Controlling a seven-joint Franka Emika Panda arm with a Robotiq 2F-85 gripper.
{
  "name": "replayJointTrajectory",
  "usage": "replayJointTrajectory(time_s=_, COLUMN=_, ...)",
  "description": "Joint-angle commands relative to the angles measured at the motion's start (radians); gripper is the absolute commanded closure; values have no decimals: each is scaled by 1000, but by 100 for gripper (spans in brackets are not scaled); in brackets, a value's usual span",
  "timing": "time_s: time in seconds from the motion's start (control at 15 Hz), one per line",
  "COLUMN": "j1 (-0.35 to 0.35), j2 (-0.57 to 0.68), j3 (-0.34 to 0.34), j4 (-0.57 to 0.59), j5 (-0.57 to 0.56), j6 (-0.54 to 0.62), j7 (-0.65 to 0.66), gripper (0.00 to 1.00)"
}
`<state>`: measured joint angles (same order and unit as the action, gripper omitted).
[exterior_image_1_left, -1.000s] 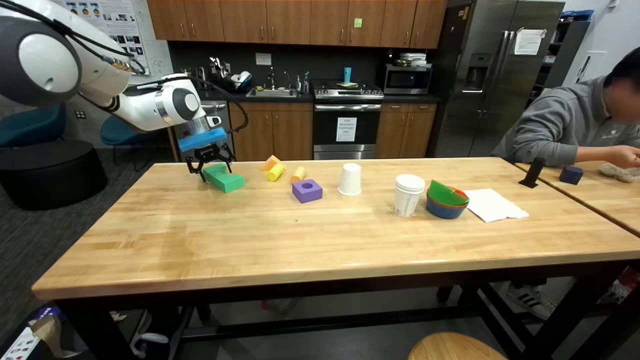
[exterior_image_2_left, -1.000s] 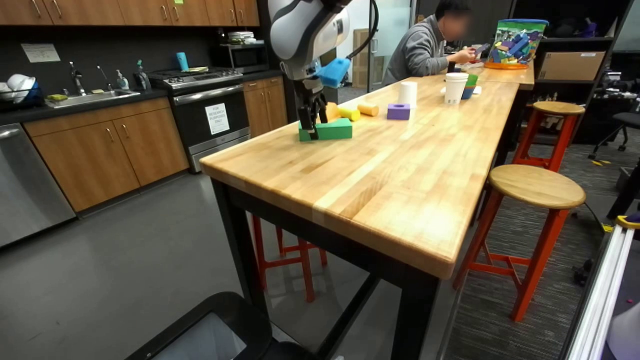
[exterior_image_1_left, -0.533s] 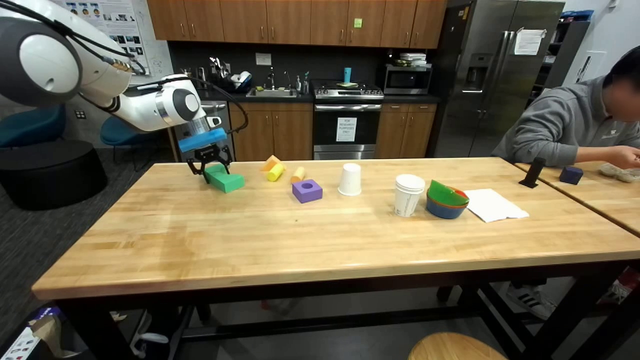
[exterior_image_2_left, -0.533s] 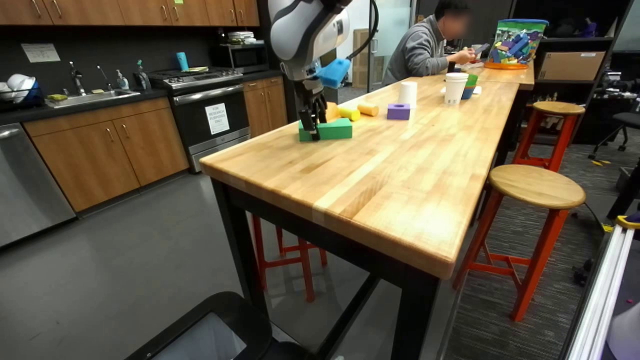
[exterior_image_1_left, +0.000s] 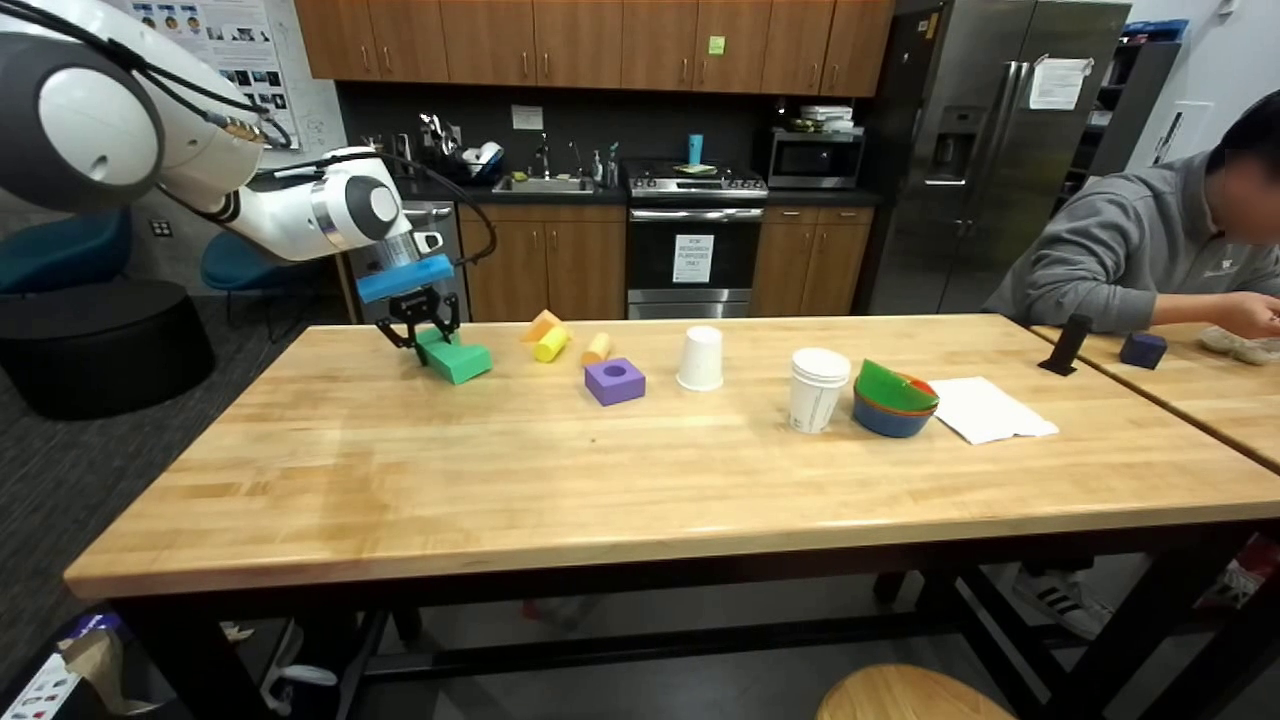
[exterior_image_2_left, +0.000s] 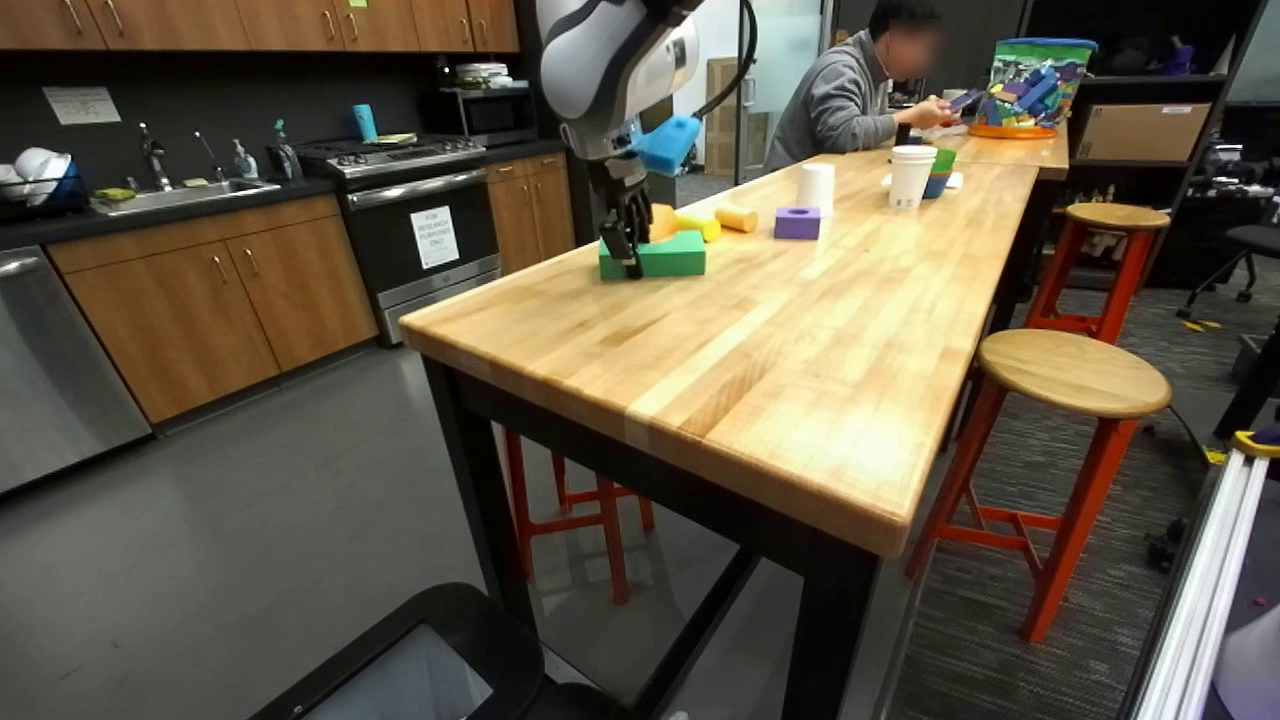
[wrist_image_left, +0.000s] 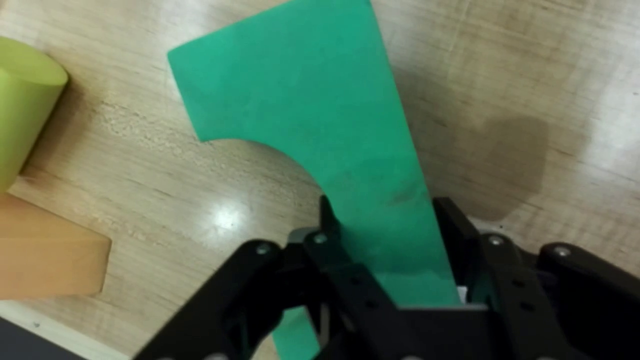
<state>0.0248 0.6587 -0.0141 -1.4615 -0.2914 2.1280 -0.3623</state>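
My gripper (wrist_image_left: 384, 210) is shut on a green arch-shaped block (wrist_image_left: 310, 90), one black finger inside the arch's curve and one along its straight outer side. The wrist view shows both fingers against the narrow middle part of the block. Part of the block's near end is hidden behind the gripper. In both exterior views the green block (exterior_image_2_left: 672, 255) lies flat near one corner of the wooden table, with the gripper (exterior_image_1_left: 435, 350) reaching down over it. Whether it touches the tabletop all along its underside I cannot tell.
Beside the green block are a yellow cylinder (exterior_image_1_left: 551, 344), an orange block (wrist_image_left: 55, 265) and a pale orange cylinder (exterior_image_1_left: 597, 348). Farther along stand a purple block with a hole (exterior_image_1_left: 615, 382), an upturned white cup (exterior_image_1_left: 700, 360), stacked paper cups (exterior_image_1_left: 816, 390) and bowls (exterior_image_1_left: 893, 410). A person sits beyond.
The fingers have drawn together and now press on the green block from both sides. The block has shifted very slightly; the arm has barely moved.
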Motion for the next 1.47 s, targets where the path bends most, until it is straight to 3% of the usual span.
replayJointTrajectory(time_s=0.0, j1=-6, j2=-7, j3=4, j4=0, j5=-5, j6=-3, j7=10, gripper=76)
replayJointTrajectory(time_s=0.8, j1=11, j2=-62, j3=-5, j4=-14, j5=-13, j6=-10, j7=86, gripper=76)
replayJointTrajectory(time_s=1.4, j1=-3, j2=-130, j3=44, j4=-19, j5=80, j6=-44, j7=69, gripper=76)
